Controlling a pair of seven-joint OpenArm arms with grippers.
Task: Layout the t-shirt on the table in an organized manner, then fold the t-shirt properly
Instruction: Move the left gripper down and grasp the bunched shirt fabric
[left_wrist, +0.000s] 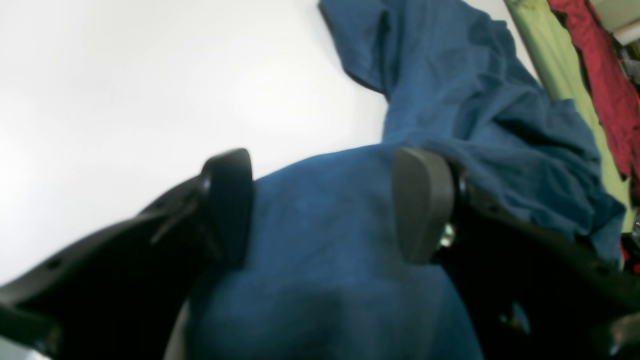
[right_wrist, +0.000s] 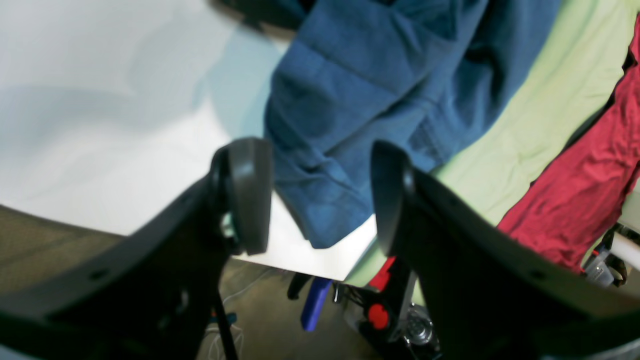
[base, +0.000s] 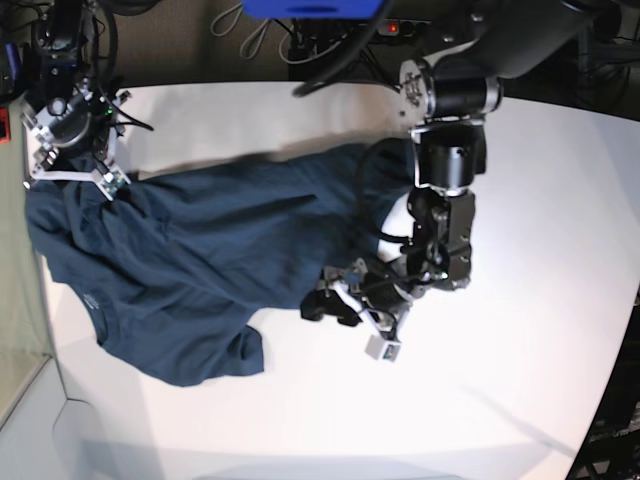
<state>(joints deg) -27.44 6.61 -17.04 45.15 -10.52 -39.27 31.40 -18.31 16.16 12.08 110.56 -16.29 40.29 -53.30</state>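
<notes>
- The right gripper (base: 70, 165) hovers at ten o'clock over the shirt's edge, jaws apart, holding nothing.
- The t-shirt (base: 200, 270) sprawls rumpled across the white surface (base: 520, 330), left of centre.
- The left gripper (base: 335, 300) straddles the shirt's four-o'clock edge, jaws apart.

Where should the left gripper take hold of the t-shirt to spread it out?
Probably the smooth edge beside the left gripper. That edge of the t-shirt lies nearly flat on the table, with bare tabletop beyond it, so come in low from that open side; the fingers are still above smooth cloth.
</notes>
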